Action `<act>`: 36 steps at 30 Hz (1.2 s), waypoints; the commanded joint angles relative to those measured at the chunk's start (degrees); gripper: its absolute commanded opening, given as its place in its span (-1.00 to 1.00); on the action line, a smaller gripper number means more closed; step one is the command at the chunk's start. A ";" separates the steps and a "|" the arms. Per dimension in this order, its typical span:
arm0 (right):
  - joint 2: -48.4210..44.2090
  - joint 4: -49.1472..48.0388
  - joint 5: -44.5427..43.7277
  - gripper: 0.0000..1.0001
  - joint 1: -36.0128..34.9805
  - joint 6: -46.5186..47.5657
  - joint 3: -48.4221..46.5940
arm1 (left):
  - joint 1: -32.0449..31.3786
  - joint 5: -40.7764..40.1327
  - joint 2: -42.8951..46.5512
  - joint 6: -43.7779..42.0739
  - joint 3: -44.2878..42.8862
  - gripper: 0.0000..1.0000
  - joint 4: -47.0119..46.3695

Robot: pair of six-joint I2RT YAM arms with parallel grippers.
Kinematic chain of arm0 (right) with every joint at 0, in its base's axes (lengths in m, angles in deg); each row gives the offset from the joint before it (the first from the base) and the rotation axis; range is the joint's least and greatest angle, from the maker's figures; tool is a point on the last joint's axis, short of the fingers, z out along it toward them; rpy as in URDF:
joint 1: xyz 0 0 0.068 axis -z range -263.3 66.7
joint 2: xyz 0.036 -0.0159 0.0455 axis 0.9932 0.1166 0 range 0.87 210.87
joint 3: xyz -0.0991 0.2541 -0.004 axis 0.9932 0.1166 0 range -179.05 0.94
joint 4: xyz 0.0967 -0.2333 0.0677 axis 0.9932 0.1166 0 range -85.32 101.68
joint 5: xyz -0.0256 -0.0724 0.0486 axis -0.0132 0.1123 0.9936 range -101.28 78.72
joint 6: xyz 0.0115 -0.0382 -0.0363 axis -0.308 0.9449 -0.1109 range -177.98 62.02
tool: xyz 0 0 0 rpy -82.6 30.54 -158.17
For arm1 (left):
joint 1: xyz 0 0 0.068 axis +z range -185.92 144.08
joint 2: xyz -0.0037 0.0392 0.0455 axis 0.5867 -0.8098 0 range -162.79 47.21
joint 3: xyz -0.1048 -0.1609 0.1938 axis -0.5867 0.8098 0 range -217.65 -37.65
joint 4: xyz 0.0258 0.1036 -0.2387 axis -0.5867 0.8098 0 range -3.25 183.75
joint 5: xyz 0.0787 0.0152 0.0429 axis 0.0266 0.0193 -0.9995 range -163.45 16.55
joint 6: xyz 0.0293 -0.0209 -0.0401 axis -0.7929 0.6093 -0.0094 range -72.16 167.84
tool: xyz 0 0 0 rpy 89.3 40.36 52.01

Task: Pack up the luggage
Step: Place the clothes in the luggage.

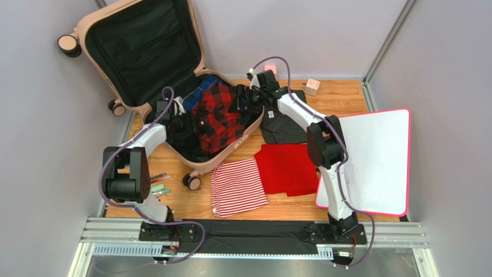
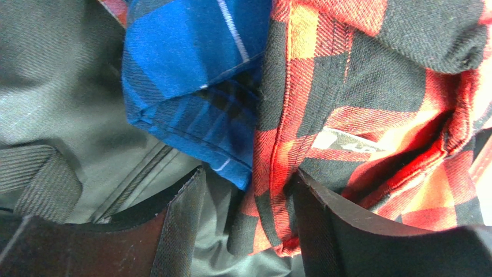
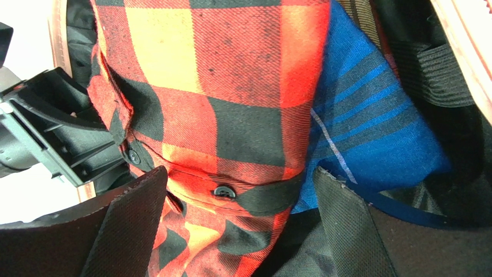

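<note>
Your luggage (image 1: 85,36) lies open at the far left of the table (image 1: 346,95). Its lid leans up against the far wall and its base lies flat on the wood. The lid half shows only black lining. The base holds two garments: a red-and-black plaid shirt (image 1: 222,118) heaped across the middle and right, and a blue plaid shirt (image 1: 208,85) tucked at the far side, partly under the red one.

Your left gripper (image 1: 183,124) sits inside the base at its left end. In the left wrist view its fingers (image 2: 179,231) stand apart, with a hem of the red plaid and some grey lining (image 2: 52,86) lying loose in the gap. Your right gripper (image 1: 245,101) hangs over the right end of the base, jaws spread wide. A buttoned cuff of the red plaid fills the space between them in its wrist view, and you cannot tell whether it presses on either pad.

Outside the case, a dark striped garment (image 1: 283,130), a red garment (image 1: 289,167) and a red-and-white striped cloth (image 1: 238,186) lie on the table to its right and near side. A white board (image 1: 375,161) with a pink rim sits at the right.

The arms cover much of the base's floor. The pens (image 1: 159,183) beside the left arm and the small cube (image 1: 312,86) at the far edge are too small to make out in detail.
</note>
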 commanded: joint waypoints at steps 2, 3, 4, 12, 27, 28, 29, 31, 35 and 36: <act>-0.79 -2.31 1.03 0.93 1.80 1.14 -2.37 | 0.49 -1.21 -0.98 -1.97 -1.78 0.27 1.50; -0.61 -2.66 2.16 0.93 1.71 0.62 -2.37 | 0.58 -1.21 -1.07 -1.98 -1.78 0.27 1.50; -0.18 -3.01 2.69 0.92 1.71 0.26 -2.45 | 0.49 -1.03 -1.16 -1.98 -1.70 0.27 1.50; 1.41 -7.32 7.01 0.83 -0.04 -2.29 -3.86 | 0.58 0.29 -1.33 -1.01 -1.61 0.27 0.53; 3.43 -5.74 3.58 0.84 -0.66 4.04 -4.21 | 0.58 1.26 -0.81 -0.66 -1.96 0.26 0.53; 3.78 -5.92 3.67 0.84 -0.75 4.30 -4.56 | 0.58 1.34 -0.72 -0.74 -1.96 0.26 0.62; 3.96 -5.92 3.67 0.85 -0.75 4.48 -4.65 | 0.58 1.26 -0.72 -0.74 -1.96 0.26 0.62; 4.31 -6.09 3.76 0.85 -0.92 5.00 -4.74 | 0.58 1.43 -0.63 -0.57 -1.87 0.26 0.53; 4.92 -5.83 5.07 0.79 -1.36 5.01 -4.30 | 0.58 1.78 -0.63 -0.13 -1.87 0.26 0.09; 4.84 -5.74 5.25 0.71 -1.62 5.09 -4.04 | 0.49 1.87 -0.54 -0.13 -1.87 0.26 0.09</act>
